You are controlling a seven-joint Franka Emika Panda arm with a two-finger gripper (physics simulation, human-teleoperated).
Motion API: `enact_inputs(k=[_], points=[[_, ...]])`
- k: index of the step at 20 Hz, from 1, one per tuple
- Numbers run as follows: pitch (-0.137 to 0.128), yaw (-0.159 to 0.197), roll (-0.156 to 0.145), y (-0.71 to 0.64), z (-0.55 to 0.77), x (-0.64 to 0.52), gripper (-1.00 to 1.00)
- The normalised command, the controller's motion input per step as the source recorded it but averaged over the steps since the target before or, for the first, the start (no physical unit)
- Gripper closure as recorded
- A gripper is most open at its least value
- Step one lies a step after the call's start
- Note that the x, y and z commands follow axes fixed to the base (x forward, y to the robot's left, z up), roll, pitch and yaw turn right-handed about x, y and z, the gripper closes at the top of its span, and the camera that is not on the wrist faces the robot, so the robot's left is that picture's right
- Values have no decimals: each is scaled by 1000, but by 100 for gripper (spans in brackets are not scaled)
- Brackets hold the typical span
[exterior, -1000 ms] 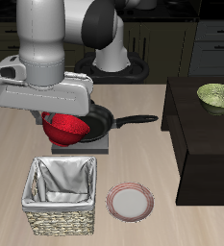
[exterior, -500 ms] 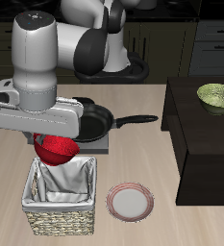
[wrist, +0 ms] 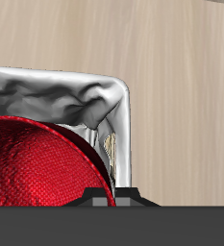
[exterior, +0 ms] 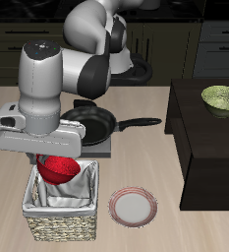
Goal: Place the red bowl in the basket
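Over basket (exterior: pixel 59 212), red bowl (exterior: pixel 59 169) lower now

Exterior camera is looking down from above and in front, taking in the whole table (exterior: pixel 136 118), the arm (exterior: pixel 57 89) and dark cabinets behind; it is sitting well back. Wrist camera is riding on the gripper, facing straight down and very near, filling its frame with the red bowl (wrist: pixel 41 163), one corner of the basket (wrist: pixel 123 106) and bare tabletop. Both views are sharing the bowl (exterior: pixel 59 169) and the basket (exterior: pixel 62 221) near the table's front edge.
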Motion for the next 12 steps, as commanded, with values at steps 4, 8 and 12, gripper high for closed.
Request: enact_inputs(k=[4,8,12], points=[[23,23,46,112,-179,-129,-100],[-6,25,37,9,62,-98,-100],[-26,32,40,70,82,-256,-100]])
